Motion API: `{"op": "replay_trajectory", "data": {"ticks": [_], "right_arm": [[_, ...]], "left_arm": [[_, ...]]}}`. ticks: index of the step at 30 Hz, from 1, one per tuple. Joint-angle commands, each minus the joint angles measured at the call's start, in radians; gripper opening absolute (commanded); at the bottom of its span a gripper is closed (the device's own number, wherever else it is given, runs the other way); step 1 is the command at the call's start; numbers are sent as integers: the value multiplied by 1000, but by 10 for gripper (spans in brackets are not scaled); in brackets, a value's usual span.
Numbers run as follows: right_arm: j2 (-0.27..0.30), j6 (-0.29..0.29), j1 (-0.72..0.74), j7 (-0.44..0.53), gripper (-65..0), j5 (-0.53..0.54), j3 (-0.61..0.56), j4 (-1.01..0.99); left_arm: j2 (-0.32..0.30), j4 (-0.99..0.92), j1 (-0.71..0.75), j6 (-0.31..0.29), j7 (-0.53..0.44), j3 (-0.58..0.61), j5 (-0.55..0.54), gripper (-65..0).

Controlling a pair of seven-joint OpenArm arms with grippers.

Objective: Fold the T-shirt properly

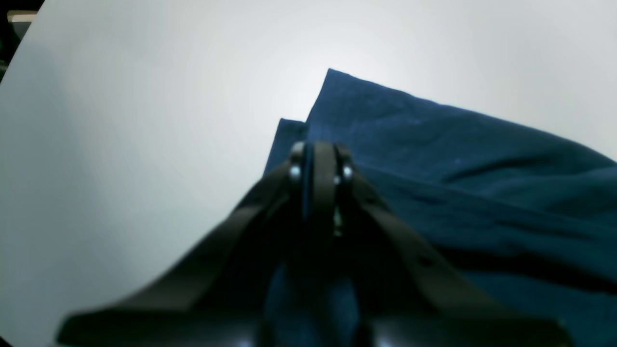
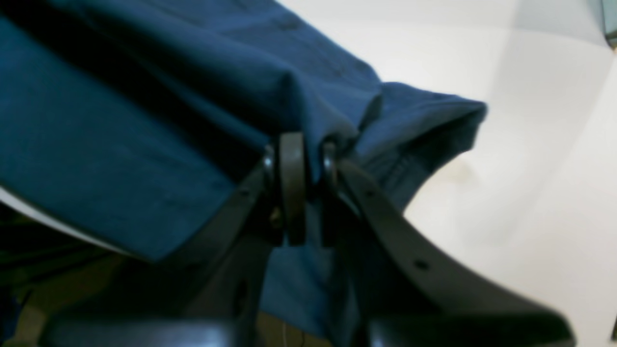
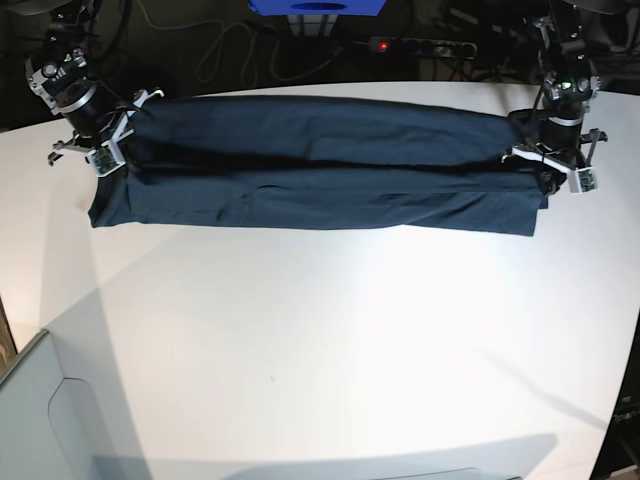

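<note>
table: big and white, smooth, with a curved edge (image 3: 320,350)
blue box: behind the table, at the top middle, only partly in view (image 3: 316,7)
power strip: on the dark floor behind the table, with a small red light (image 3: 420,45)
cables: dark and light wires lying on the floor near the blue box (image 3: 225,55)

Bright glare washes the white table (image 3: 330,330); both wrist views look soft, perhaps motion-blurred, with curved edges.

No text, label or number can be read anywhere.
</note>
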Motion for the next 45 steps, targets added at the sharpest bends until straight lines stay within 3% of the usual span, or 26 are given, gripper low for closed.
{"op": "replay_trajectory", "data": {"ticks": [1,24,26,32,34,38,42,45], "right_arm": [[7,7,-7,18,-645,5,17,19],[12,7,-37,18,-637,2,38,-76],[13,5,-37,11,-593,2,38,-76],[39,5,-37,17,-298,2,47,-65],[38,5,-40,17,-233,2,64,-36],[7,5,-41,11,-211,3,103,50],[-28,5,-55,9,-211,3,116,145],[-39,5,-58,12,-211,5,123,191]], "left_arm": [[-14,26,3,4,-26,-7,0,-650],[-9,-63,14,3,-26,2,1,-650],[-9,-76,12,3,-26,2,1,-650],[-9,-77,12,4,-15,-4,-5,-650],[-9,-77,12,4,-17,-4,-5,-650],[-9,-65,26,3,-18,-4,-7,-650],[-9,-59,32,11,-23,-7,-7,-486],[-9,-54,33,6,-25,-7,-7,-461]]}}
